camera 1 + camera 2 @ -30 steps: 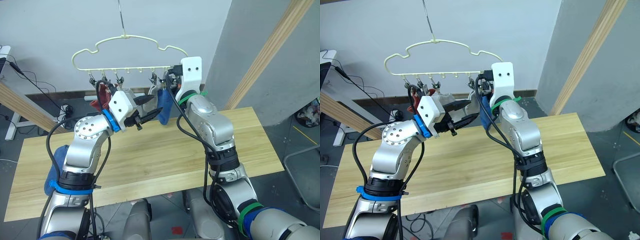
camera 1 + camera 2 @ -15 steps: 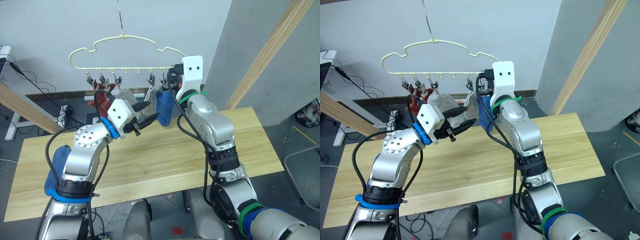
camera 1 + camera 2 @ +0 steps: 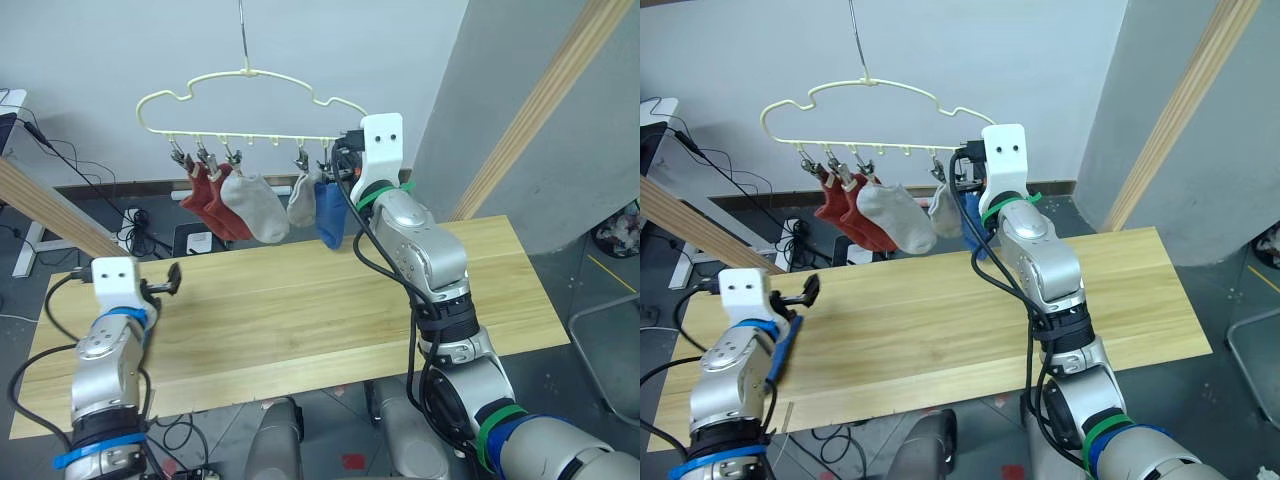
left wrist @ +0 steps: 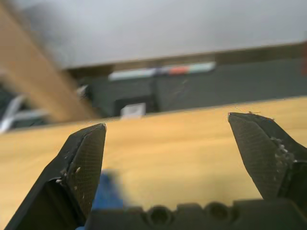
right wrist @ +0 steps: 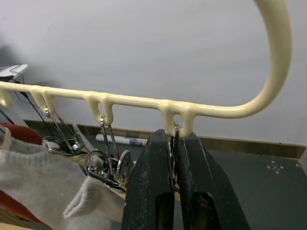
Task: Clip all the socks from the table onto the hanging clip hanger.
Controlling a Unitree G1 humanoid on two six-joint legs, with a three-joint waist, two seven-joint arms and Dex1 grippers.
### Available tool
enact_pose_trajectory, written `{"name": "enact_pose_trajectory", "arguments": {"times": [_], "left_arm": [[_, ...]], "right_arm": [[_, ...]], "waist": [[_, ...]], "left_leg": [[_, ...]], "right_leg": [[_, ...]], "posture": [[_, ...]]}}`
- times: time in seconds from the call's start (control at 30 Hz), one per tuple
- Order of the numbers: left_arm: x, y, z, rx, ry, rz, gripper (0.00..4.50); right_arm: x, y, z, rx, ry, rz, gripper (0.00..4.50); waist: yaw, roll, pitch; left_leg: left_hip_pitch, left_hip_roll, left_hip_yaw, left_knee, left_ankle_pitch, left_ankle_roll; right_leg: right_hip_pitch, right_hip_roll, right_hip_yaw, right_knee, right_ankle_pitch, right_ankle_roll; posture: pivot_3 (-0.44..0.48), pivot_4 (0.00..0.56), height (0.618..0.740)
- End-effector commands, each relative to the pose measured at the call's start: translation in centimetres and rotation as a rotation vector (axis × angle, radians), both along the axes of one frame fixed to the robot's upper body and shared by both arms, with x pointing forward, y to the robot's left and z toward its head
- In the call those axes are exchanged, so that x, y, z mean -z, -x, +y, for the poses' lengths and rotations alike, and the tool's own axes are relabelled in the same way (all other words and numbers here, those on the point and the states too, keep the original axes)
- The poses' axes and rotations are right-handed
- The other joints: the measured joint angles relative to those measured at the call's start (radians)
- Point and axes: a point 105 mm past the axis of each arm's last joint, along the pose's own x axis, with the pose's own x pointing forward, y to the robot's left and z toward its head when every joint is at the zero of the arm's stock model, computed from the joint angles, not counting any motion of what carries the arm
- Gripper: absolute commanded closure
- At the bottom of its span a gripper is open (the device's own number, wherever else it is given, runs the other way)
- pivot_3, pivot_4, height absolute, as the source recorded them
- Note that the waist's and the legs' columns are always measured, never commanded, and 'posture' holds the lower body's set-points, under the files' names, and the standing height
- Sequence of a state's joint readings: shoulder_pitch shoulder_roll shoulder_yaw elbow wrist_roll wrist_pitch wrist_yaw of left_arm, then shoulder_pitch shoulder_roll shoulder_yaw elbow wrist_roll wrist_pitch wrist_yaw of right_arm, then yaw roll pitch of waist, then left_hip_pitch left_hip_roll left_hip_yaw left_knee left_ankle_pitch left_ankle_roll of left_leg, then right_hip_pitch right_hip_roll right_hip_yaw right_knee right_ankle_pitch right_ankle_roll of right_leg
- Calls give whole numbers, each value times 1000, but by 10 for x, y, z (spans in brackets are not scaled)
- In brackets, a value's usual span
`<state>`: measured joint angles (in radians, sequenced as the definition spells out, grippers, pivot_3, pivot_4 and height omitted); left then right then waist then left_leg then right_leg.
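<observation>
Room: I see a grey wall behind, with slanted wooden poles (image 3: pixel 540 100) at either side.
Table (image 3: pixel 300 320): bare light planks; a blue patch shows between the left fingers in the left wrist view, maybe a sock, I cannot tell.
Clip hanger (image 3: pixel 250 105): hangs above the table's far edge; red, grey and blue socks (image 3: pixel 255 205) are clipped along it.
Risk: the end clip could snap back or the hanger swing, since the right arm is pinching it.
Right gripper (image 5: pixel 175 158): clamped on the end clip (image 5: pixel 174 134).
Left gripper (image 4: pixel 177 153): spread wide, empty, over the table's left end.
</observation>
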<state>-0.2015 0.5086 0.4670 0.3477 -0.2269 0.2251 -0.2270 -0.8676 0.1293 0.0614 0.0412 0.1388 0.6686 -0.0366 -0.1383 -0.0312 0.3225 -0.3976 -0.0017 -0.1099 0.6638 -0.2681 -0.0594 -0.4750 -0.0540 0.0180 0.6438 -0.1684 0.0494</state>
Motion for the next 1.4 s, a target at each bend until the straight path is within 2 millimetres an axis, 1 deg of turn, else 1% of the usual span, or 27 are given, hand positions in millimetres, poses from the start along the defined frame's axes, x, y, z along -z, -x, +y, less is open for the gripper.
{"name": "enact_pose_trajectory", "arguments": {"times": [0.03, 0.1, 0.17, 0.3, 0.47, 0.57, 0.8, 0.9, 1.0, 1.07, 1.1, 1.13, 1.17, 1.27, 1.33, 1.37, 1.4], "left_arm": [[4, 13, 27, -64, 10, 23, 21], [19, 15, 24, -19, 81, 73, 21], [26, 16, 23, 17, 75, 105, 21], [42, 15, 26, -10, 151, 161, 21], [60, 20, 29, -29, 145, 254, 21], [65, 22, 27, -13, 132, 278, 594], [65, 23, 24, -2, 113, 279, 2597], [68, 26, 22, 5, 103, 288, 3374], [70, 27, 17, 29, 89, 294, 4080], [70, 26, 11, 61, 79, 294, 4403], [69, 25, 6, 86, 70, 291, 4496], [67, 22, -1, 133, 50, 286, 4496], [63, 16, -13, 201, 22, 273, 4496], [41, -3, -70, 490, -71, 199, 4496], [16, -15, -124, 725, -105, 110, 4496], [4, -17, -150, 831, -113, 67, 4496], [-5, -18, -168, 907, -111, 36, 4496]], "right_arm": [[-15, 9, 3, -26, -25, -52, 4500], [-14, 9, 4, -29, -23, -50, 4500], [-14, 9, 4, -32, -21, -49, 4500], [-14, 10, 6, -40, -20, -48, 4500], [-13, 12, 6, -45, -16, -47, 4500], [-14, 12, 6, -42, -16, -46, 4500], [-14, 11, 5, -40, -21, -46, 4500], [-15, 11, 6, -41, -23, -48, 4500], [-16, 10, 6, -40, -26, -52, 4500], [-17, 10, 6, -39, -27, -54, 4500], [-17, 10, 6, -38, -27, -55, 4500], [-17, 10, 6, -36, -27, -56, 4500], [-17, 9, 5, -34, -28, -57, 4500], [-18, 9, 3, -28, -29, -59, 4500], [-18, 9, 2, -27, -29, -60, 4500], [-18, 9, 2, -26, -30, -61, 4500], [-19, 9, 2, -25, -30, -62, 4500]], "waist": [[0, 0, 0], [0, 0, 0], [0, 0, 0], [1, 0, 0], [-1, 0, 0], [-3, 0, 0], [-4, 0, 0], [-4, 0, 0], [-3, 0, 0], [-3, 0, 0], [-3, 0, 0], [-2, 0, 0], [-2, 0, 0], [4, 0, 0], [8, 0, 0], [9, 0, 0], [10, 0, 0]], "left_leg": [[0, 0, 0, 0, 0, 0], [0, 0, 0, -1, 0, 0], [0, 0, 0, -1, 0, 0], [0, 0, 0, -1, 0, 0], [1, 1, 0, -1, 0, 0], [1, 1, 1, -1, 0, 0], [2, 1, 1, -1, 0, 0], [2, 1, 1, -1, 0, 0], [2, 1, 1, -1, 0, 0], [2, 1, 1, -1, 0, 0], [2, 1, 1, -1, 0, 0], [2, 1, 1, -1, 0, 0], [2, 1, 1, -1, 0, 0], [2, 1, 1, -1, 0, 0], [0, 0, 1, -1, 0, 0], [0, 0, 0, -1, 0, -1], [-1, 0, 1, -1, 0, -1]], "right_leg": [[0, 0, 0, 0, 0, 0], [0, 0, 0, 0, 0, 0], [0, 0, 0, 0, 0, 0], [0, 0, -1, 0, 0, 0], [0, 0, -1, 1, 0, 0], [0, 0, 0, 1, 0, 0], [0, 0, 0, 1, 0, 0], [0, 0, 0, 1, 0, 0], [0, 0, 1, 1, 0, 0], [0, 0, 1, 1, 0, 0], [0, 0, 1, 1, 0, 0], [0, 0, 1, 1, 0, 0], [0, 0, 1, 1, 0, 0], [0, 0, 1, 1, 0, 0], [0, 0, 0, 0, 0, 0], [0, 0, 0, 0, 0, 0], [0, 0, 0, -1, 0, 0]], "posture": [[-160, 312, 740], [-157, 312, 740], [-157, 312, 740], [-158, 312, 740], [-172, 312, 740], [-174, 312, 740], [-164, 310, 740], [-162, 308, 740], [-164, 307, 740], [-167, 307, 740], [-167, 307, 740], [-168, 307, 740], [-168, 307, 740], [-169, 307, 740], [-172, 306, 740], [-174, 306, 740], [-174, 306, 740]]}}
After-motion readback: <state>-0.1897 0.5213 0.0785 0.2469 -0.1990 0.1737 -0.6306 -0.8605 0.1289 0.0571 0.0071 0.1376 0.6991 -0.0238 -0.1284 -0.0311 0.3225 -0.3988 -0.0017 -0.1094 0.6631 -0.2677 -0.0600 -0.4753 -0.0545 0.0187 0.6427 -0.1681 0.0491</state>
